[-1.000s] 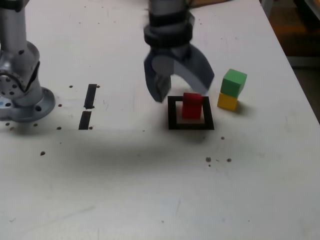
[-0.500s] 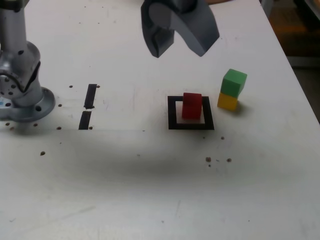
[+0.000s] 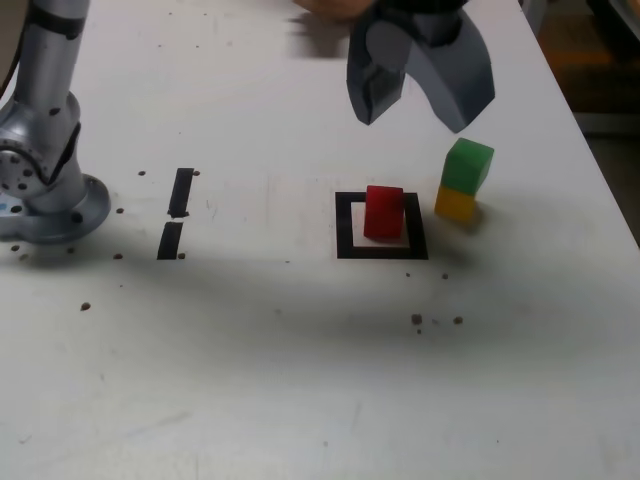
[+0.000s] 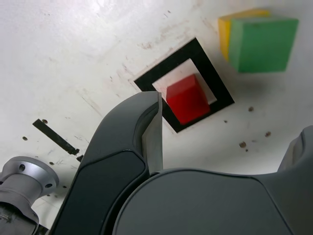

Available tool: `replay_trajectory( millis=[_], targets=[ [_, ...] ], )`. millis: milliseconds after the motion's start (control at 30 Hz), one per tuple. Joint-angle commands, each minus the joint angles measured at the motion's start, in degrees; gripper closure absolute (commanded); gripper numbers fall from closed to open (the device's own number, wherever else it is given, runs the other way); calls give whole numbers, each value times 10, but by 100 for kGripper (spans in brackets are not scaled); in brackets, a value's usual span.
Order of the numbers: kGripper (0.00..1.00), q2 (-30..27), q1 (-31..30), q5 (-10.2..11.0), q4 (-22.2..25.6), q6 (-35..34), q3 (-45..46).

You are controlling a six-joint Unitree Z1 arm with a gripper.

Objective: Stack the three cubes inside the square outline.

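Exterior and wrist views, 1 arm over a white table (image 3: 300, 380). The gripper (image 3: 420, 95) hangs above the surface with its jaws spread wide and nothing between them, close to the cubes and just beyond them.

The red cube (image 3: 383, 212) sits inside the square outline (image 3: 345, 225), resting on the white centre; in the wrist view the red cube (image 4: 188, 98) appears turned slightly against the outline's (image 4: 215, 81) tape edges, though the oblique angle makes this uncertain. The green cube (image 3: 468, 165) rests on top of the yellow cube (image 3: 455, 204), this pair standing just beside the outline on the exterior view's right, apart from the tape. The green cube sits a little offset and rotated on the yellow one.

Handling, as a judgement: the 3 cubes look rigid, light and smooth-faced, narrower than the open jaws, so a grip across 2 opposite vertical faces at mid-height should hold. Each cube has no long axis; only the yaw of its faces matters, and the jaws would need aligning with the green cube's rotated faces. The green cube, being uppermost, seems the one to take first, lifted straight up so the yellow cube is not dragged.
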Motion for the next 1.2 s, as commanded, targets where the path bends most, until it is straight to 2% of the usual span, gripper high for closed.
replay_trajectory(
  millis=[0,267,600,1167],
  targets=[
    [4,15,3,3,-4,1,-3],
    [4,53,9,6,-14,2,-23],
    [4,86,9,-3,-18,4,-60],
    [5,125,9,-17,-32,2,-71]
  ],
)
